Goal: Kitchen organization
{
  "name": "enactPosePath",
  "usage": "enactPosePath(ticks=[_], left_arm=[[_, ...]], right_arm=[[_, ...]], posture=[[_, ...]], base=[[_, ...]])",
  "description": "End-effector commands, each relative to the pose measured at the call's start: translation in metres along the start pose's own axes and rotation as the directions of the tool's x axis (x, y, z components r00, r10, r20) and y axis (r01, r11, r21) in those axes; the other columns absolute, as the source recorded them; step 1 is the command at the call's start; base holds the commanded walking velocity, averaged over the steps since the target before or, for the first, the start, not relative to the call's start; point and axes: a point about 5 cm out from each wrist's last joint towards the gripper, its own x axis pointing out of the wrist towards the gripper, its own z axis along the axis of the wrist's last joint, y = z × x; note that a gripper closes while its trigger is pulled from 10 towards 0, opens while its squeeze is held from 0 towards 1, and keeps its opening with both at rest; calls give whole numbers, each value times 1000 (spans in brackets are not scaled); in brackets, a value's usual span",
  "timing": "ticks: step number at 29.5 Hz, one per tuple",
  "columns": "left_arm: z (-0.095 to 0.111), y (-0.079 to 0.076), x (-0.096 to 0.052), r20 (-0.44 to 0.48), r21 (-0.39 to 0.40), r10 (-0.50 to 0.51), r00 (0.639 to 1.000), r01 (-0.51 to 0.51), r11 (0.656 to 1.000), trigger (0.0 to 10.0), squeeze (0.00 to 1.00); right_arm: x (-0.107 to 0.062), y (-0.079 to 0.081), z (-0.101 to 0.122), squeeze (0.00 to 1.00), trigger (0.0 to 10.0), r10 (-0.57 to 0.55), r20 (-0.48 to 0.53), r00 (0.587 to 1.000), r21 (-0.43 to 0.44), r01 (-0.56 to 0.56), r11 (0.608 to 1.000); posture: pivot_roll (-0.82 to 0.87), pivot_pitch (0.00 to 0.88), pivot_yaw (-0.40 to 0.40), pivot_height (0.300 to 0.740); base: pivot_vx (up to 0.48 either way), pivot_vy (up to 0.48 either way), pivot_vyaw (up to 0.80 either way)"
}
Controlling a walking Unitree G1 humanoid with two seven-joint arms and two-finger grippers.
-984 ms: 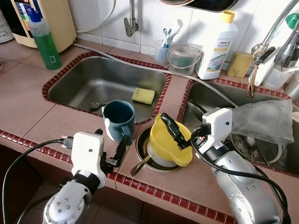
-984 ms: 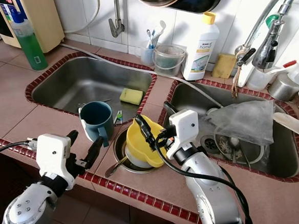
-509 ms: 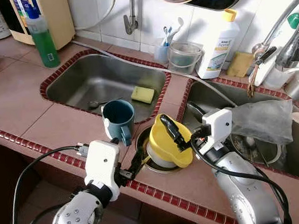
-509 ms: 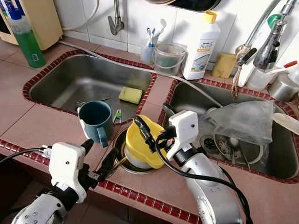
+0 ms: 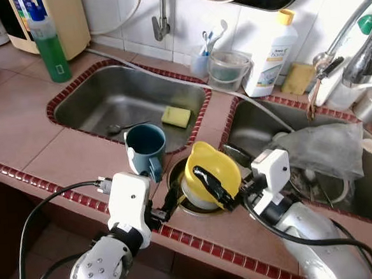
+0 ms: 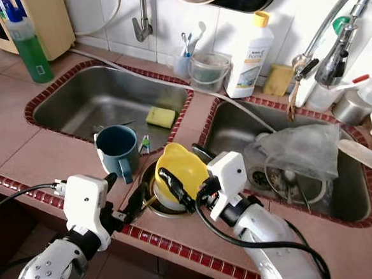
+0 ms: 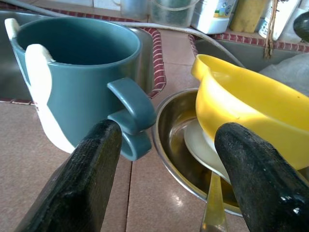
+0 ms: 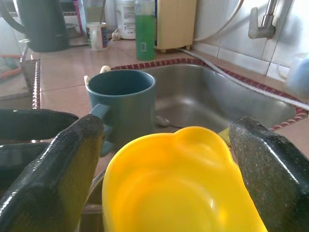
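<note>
A yellow plastic bowl [image 5: 213,168] rests tilted on a white dish inside a steel bowl [image 5: 176,178], on the tiled strip between two sinks. Just left of it stands a teal mug [image 5: 145,145], handle facing me. My right gripper [image 5: 213,163] is open with one finger in front of the yellow bowl [image 8: 178,183] and one behind it; whether they touch it is unclear. My left gripper [image 5: 165,203] is open and low at the counter's front edge. It points at the gap between the mug's handle [image 7: 133,108] and the steel bowl [image 7: 169,140].
A yellow sponge [image 5: 176,116] and a spoon lie in the left sink [image 5: 94,101]. A crumpled plastic bag [image 5: 321,149] covers dishes in the right sink. A green soap bottle [image 5: 47,44], a white detergent bottle [image 5: 269,54] and taps line the back. A metal utensil [image 7: 212,212] juts from the steel bowl.
My right gripper has drawn back a little, staying open at the yellow bowl. My left gripper moved right, from beside the mug towards the steel bowl.
</note>
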Motion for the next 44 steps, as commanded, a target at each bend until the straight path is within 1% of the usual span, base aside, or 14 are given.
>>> enactPosePath(ticks=[1,5,6,7,12,18,21,25,26,30,37,44], left_arm=[[4,-1,1,8,-10,10,1000,-10,1000,10000,0],[3,-1,1,3,-22,32,999,-32,999,10000,0],[2,0,1,-7,-33,65,998,-66,997,10000,0],[2,0,1,-11,-35,79,997,-79,996,10000,0],[0,2,1,-30,-31,113,993,-114,993,10000,0],[1,6,4,-45,-46,162,986,-164,985,10000,0],[2,5,5,-40,-54,164,986,-166,985,10000,0],[4,0,5,-34,-61,109,993,-111,992,10000,0],[4,-2,5,-38,-45,86,996,-88,995,10000,0],[4,-3,6,-41,-58,97,994,-99,993,10000,0],[8,-6,12,-40,-63,104,994,-106,992,10000,0],[6,-6,13,-52,-70,118,992,-122,990,10000,0]], right_arm=[[-9,-1,6,0,10000,26,-10,1000,0,-26,1000],[-11,0,7,0,10000,46,-17,999,14,-46,999],[-14,4,9,0,10000,81,-18,997,37,-80,996],[-15,5,9,0,10000,90,-19,996,42,-89,995],[-17,8,11,0,10000,107,-25,994,58,-106,993],[-19,7,14,0,10000,112,-31,993,69,-110,992],[-19,7,15,0,10000,113,-32,993,70,-110,991],[-19,7,15,0,10000,115,-35,993,70,-112,991],[-19,7,16,0,10000,116,-37,993,71,-113,991],[-19,7,16,0,10000,115,-37,993,74,-113,991],[-19,9,18,0,10000,111,-35,993,77,-108,991],[-22,9,19,0,10000,96,-38,995,77,-93,993]], posture=[[26,137,-93,740],[20,140,-91,740],[14,145,-88,740],[14,146,-87,740],[10,150,-87,740],[6,151,-87,740],[6,151,-87,740],[5,156,-89,740],[5,155,-89,740],[-1,158,-91,740],[-19,160,-88,740],[-31,163,-84,740]], base=[[0,0,0],[0,0,0],[0,0,0],[0,0,0],[0,0,0],[0,0,0],[0,0,0],[0,0,0],[0,0,0],[0,0,0],[0,0,0],[0,0,0]])
